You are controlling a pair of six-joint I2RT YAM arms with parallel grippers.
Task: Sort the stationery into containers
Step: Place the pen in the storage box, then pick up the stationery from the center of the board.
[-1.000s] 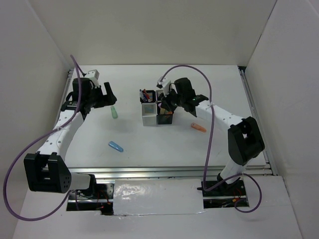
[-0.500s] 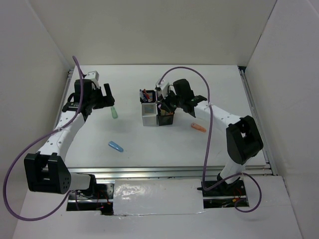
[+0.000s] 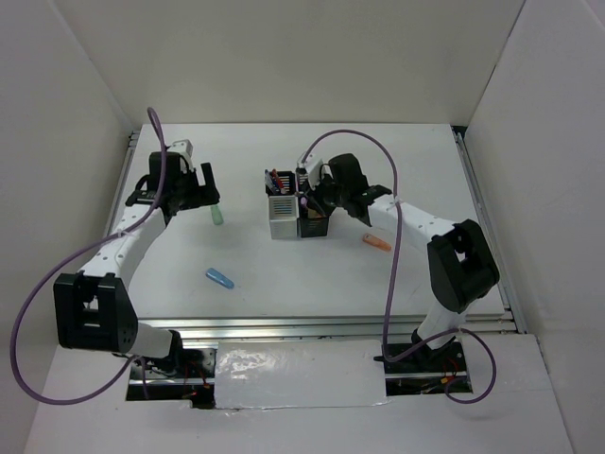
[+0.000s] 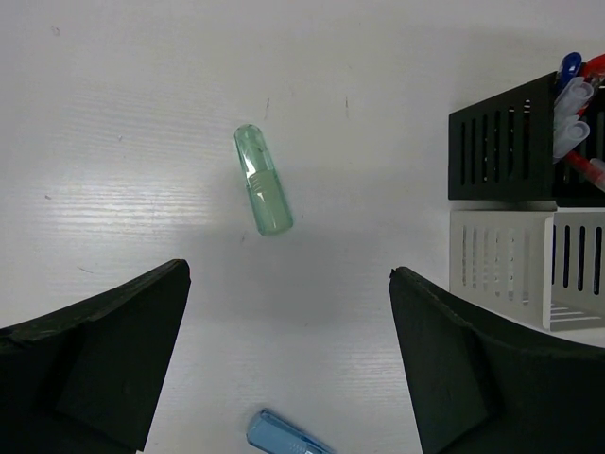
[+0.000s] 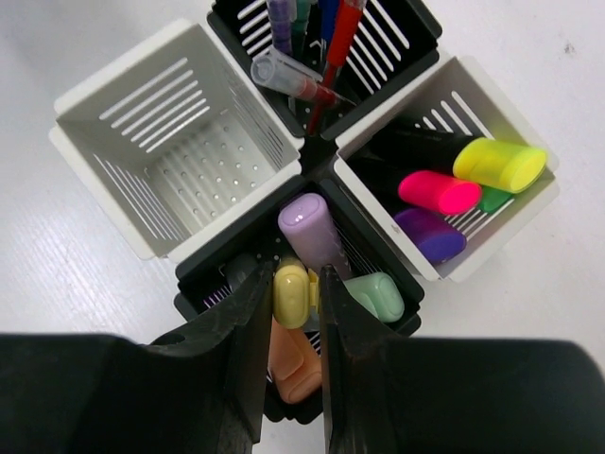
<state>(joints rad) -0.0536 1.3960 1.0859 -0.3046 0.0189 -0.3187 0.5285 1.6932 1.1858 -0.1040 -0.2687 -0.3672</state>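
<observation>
The containers point(image 3: 295, 210) are four joined slotted cups at the table's middle. My right gripper point(image 3: 313, 200) hangs over the near black cup point(image 5: 203, 270), shut on a yellow pastel marker point(image 5: 291, 293) that stands in the cup's mouth. Purple point(image 5: 310, 230), green point(image 5: 375, 295) and orange point(image 5: 295, 364) markers sit in that cup. My left gripper point(image 3: 205, 185) is open and empty. It hovers above the table just short of a loose green marker point(image 4: 263, 192), with a blue marker point(image 4: 284, 437) at the view's bottom edge.
The far black cup point(image 5: 321, 38) holds thin pens. One white cup point(image 5: 473, 175) holds highlighters, and the other white cup point(image 5: 170, 151) holds nothing. An orange marker point(image 3: 376, 243) lies right of the block. The blue marker point(image 3: 219, 278) lies front left. White walls enclose the table.
My right gripper has stayed over the block's near black cup with the yellow marker in it. My left arm has turned and shifted a little towards the green marker.
</observation>
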